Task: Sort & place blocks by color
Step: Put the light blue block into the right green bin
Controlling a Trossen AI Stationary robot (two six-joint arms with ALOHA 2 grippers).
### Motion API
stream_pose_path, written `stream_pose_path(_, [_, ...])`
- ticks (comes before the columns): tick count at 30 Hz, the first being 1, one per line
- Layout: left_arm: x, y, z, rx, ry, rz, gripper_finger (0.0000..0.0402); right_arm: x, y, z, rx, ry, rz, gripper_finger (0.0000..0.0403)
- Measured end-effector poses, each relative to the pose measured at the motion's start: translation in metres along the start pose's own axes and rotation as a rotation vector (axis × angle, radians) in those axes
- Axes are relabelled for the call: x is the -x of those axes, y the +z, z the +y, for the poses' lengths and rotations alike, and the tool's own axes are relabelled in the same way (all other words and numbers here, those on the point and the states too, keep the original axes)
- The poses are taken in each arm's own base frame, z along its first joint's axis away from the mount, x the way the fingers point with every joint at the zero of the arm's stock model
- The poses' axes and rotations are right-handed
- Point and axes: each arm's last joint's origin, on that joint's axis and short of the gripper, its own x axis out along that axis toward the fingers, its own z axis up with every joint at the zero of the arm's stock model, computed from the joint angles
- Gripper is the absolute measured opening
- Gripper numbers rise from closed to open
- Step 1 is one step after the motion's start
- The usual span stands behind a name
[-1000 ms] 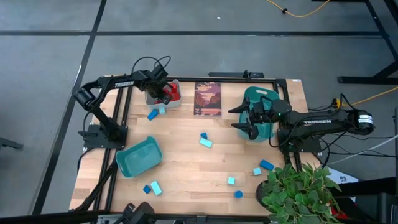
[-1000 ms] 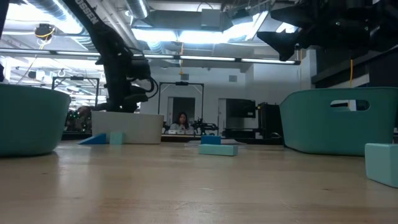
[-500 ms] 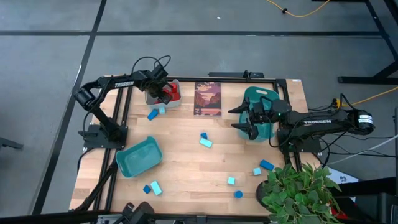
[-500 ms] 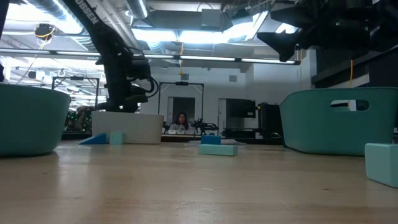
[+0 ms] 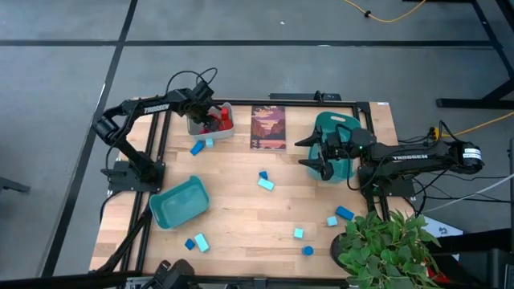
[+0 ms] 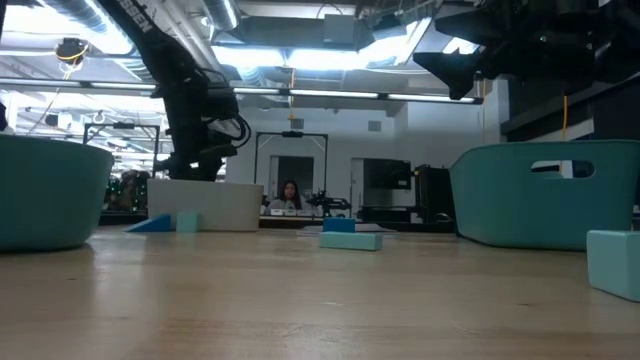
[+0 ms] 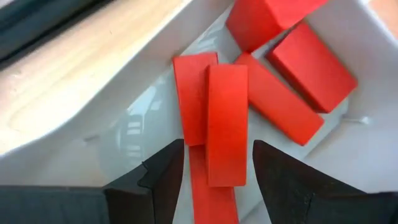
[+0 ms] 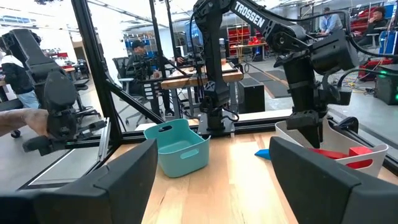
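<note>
Left pincer [image 7: 214, 163] has spread open over the grey bin [image 5: 195, 126] at the counter's far-left corner; red bar [image 7: 226, 124] now lies released among the red blocks. I judge this drop done; blue and cyan blocks remain.

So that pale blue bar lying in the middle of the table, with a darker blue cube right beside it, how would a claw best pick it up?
Probably from straight above, fingers across the light cyan bar's narrow width, near the end away from the dark blue cube. It lies flat and slanted, so the wrist should turn to match.
</note>
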Motion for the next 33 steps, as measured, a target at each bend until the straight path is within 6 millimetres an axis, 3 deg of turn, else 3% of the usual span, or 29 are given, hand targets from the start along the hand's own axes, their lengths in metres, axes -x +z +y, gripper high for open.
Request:
stream_pose_path(6, [0.037,0.005,-0.011,-0.06,-0.137,-0.165,0.0185,0.0,0.0,0.0,0.0,0.0,0.0,0.0311])
stream_pose_path(11, [0.096,0.004,-0.033,-0.164,-0.267,-0.463,0.0185,0.0,0.0,0.0,-0.009,0.001,-0.005,0.0311])
stream_pose_path(16, [0.157,-0.015,-0.058,-0.317,-0.404,-0.743,0.0181,0.0,0.001,0.0,-0.024,0.001,-0.008,0.0311])
stream_pose_path(20, [0.187,-0.039,-0.071,-0.394,-0.534,-0.936,0.0181,0.0,0.001,0.0,-0.027,0.001,-0.008,0.0311])
stream_pose_path(26, [0.18,-0.083,-0.078,-0.47,-0.704,-1.093,0.018,0.0,0.001,0.0,-0.027,0.001,-0.009,0.0311])
stream_pose_path(33, [0.133,-0.128,-0.076,-0.55,-0.862,-1.2,0.018,0.0,0.001,0.0,-0.024,0.002,-0.013,0.0311])
